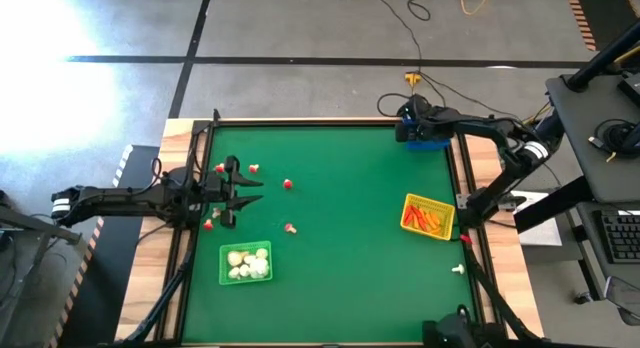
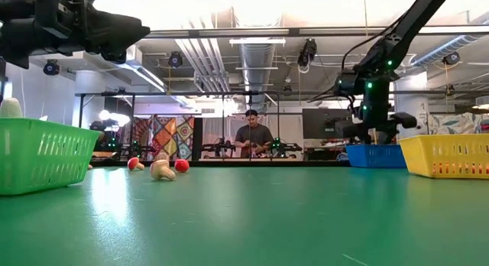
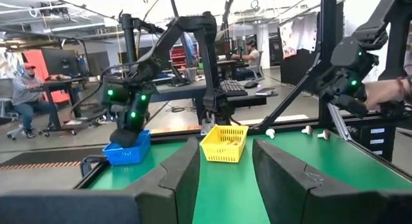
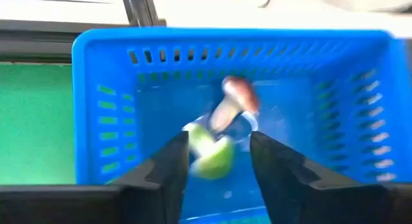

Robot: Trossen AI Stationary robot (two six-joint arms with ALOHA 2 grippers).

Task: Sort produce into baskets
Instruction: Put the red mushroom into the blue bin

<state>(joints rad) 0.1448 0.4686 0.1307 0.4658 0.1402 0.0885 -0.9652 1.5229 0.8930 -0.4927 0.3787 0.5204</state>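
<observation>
My right gripper is open above the blue basket, which stands at the table's far right corner. A blurred red-capped, white-stemmed piece and a pale greenish piece show inside the basket beyond the fingertips. My left gripper is open and empty at the table's left, above the mat. Small red-and-white pieces lie on the mat around it. The green basket holds whitish bulbs. The yellow basket holds orange sticks.
A mushroom-like piece and two red pieces lie on the green mat near the table's middle. One whitish piece lies at the mat's right edge. People sit and stand in the room beyond the table.
</observation>
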